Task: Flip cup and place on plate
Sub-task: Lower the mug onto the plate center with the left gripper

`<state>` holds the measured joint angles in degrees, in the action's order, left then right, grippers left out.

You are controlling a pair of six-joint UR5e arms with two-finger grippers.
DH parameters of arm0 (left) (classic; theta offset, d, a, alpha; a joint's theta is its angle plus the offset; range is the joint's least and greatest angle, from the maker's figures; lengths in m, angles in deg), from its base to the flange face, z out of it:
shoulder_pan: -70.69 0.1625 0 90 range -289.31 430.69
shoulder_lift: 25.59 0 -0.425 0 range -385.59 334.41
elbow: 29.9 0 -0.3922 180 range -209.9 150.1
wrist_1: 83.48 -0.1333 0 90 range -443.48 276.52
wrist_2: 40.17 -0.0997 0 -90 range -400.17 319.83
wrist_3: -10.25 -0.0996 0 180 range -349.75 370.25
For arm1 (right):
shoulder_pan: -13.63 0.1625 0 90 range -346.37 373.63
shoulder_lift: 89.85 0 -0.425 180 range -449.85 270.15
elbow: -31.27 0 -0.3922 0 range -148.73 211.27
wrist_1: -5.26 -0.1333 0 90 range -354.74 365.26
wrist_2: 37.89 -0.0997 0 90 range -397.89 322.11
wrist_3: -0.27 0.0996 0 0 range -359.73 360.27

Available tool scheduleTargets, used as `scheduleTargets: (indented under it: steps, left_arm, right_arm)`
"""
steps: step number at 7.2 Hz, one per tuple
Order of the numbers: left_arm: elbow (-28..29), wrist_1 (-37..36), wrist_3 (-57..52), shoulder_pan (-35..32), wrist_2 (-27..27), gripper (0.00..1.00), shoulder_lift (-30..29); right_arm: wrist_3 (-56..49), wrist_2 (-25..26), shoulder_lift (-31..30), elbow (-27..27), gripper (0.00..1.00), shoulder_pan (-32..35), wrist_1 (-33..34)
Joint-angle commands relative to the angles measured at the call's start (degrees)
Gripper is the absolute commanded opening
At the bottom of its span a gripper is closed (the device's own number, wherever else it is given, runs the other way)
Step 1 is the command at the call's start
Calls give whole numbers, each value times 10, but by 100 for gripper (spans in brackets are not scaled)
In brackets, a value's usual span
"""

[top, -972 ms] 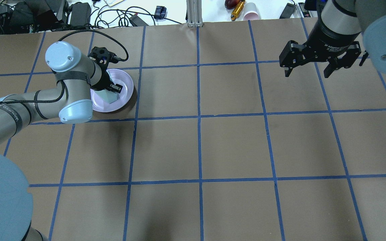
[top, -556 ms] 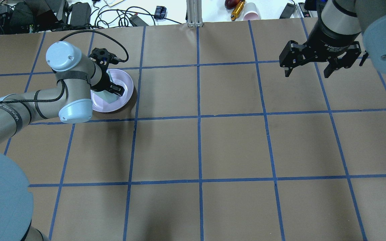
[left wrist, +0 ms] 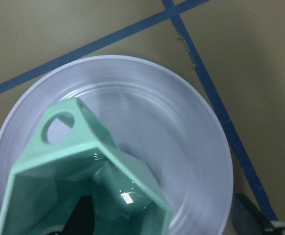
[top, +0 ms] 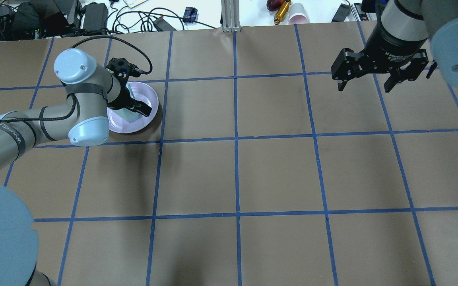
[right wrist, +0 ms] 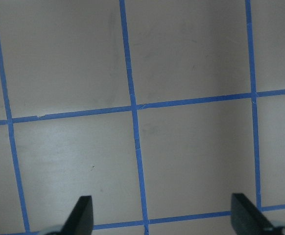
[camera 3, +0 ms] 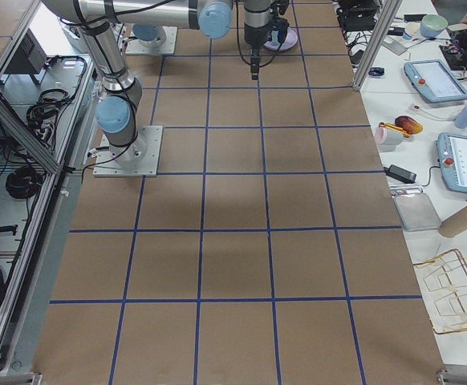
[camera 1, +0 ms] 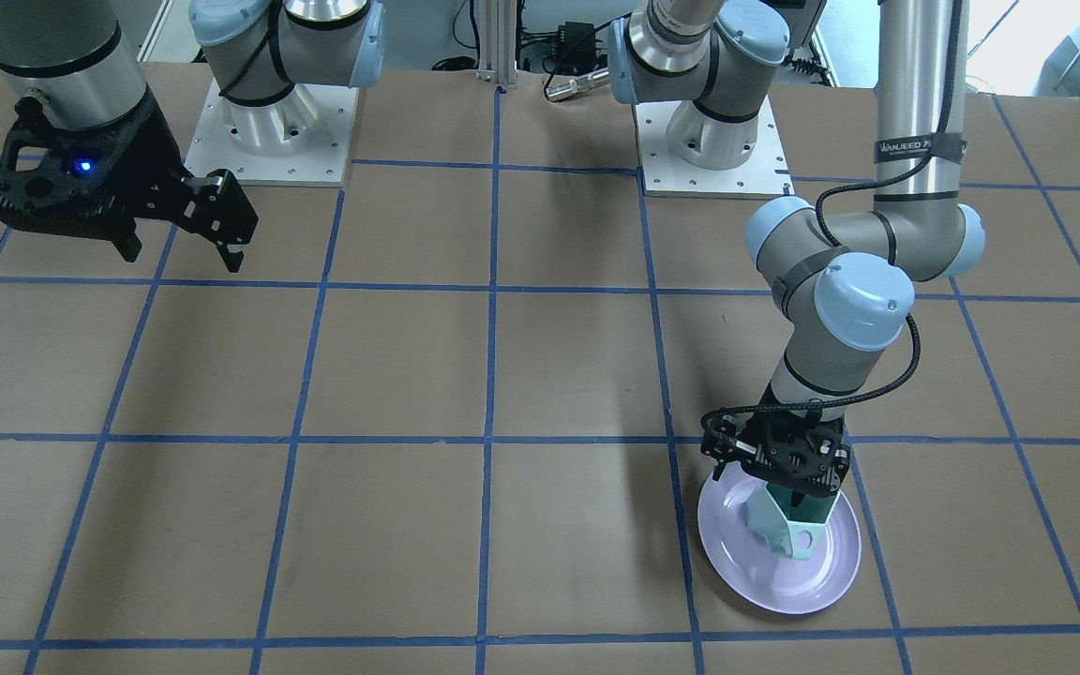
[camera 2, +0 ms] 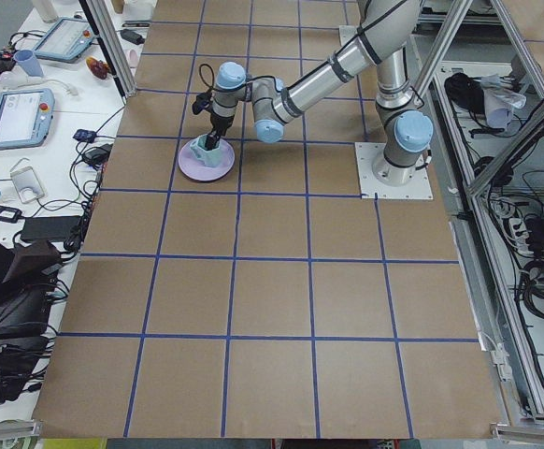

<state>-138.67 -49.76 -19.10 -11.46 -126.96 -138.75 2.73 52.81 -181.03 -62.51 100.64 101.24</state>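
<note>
The mint-green cup [camera 1: 788, 530] stands mouth up on the lavender plate [camera 1: 784, 589], with its handle toward the operators' side. My left gripper [camera 1: 788, 480] is right above it and open: in the left wrist view one finger hangs inside the cup [left wrist: 83, 166] and the other [left wrist: 252, 218] is well clear of its outer wall, over the plate [left wrist: 181, 117]. In the overhead view the plate [top: 151, 99] sits far left, and the cup [top: 127, 116] is mostly hidden by the wrist. My right gripper [top: 364, 86] is open and empty, high over the table's far right.
Cables, power bricks and a pink paper cup [top: 298, 14] lie beyond the table's far edge. An aluminium post [top: 231, 16] stands at that edge. The two arm bases [camera 1: 268, 122] are on the robot's side. Blue tape lines grid the brown table.
My left gripper's jaws have spread apart and let go of the cup's wall; the cup stays on the plate. The right arm has not moved.
</note>
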Motion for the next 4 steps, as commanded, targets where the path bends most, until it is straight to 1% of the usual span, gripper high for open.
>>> scheduleTargets:
  steps: [1, 4]
  left_arm:
    - [3, 13, 28, 1, 0, 100, 10]
    - [15, 39, 53, -4, 0, 100, 30]
  right_arm:
    - [0, 0, 0, 0, 100, 0, 0]
    - [0, 0, 0, 0, 100, 0, 0]
